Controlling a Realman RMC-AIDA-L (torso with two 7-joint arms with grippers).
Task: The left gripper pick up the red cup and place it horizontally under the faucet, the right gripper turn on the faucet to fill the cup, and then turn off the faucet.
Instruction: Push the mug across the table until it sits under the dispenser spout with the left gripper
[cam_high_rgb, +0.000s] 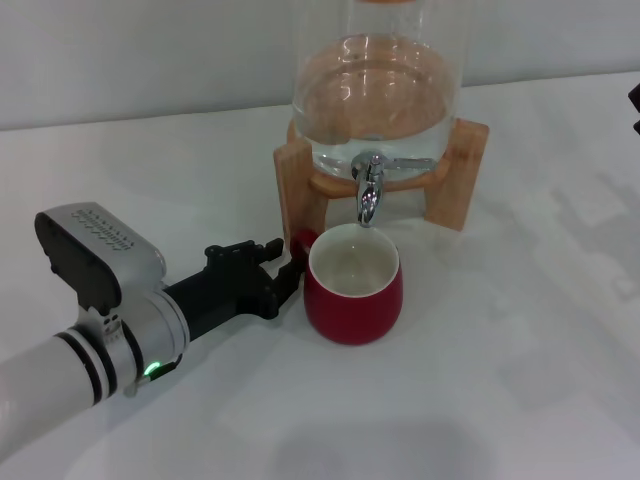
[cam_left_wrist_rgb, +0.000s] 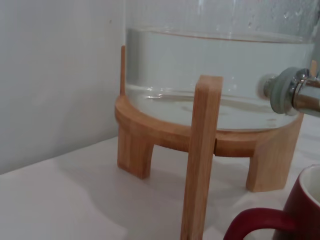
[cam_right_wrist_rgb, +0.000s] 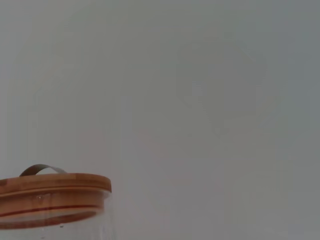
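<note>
Water in glass jar (cam_high_rgb: 380, 95), red cup (cam_high_rgb: 353, 285) empty

No legible text, brand, number or sign can be made out on anything shown; only faint, unreadable embossed marks are seen on the grey camera block (cam_high_rgb: 98, 240) at about nine o'clock in the head view.
</note>
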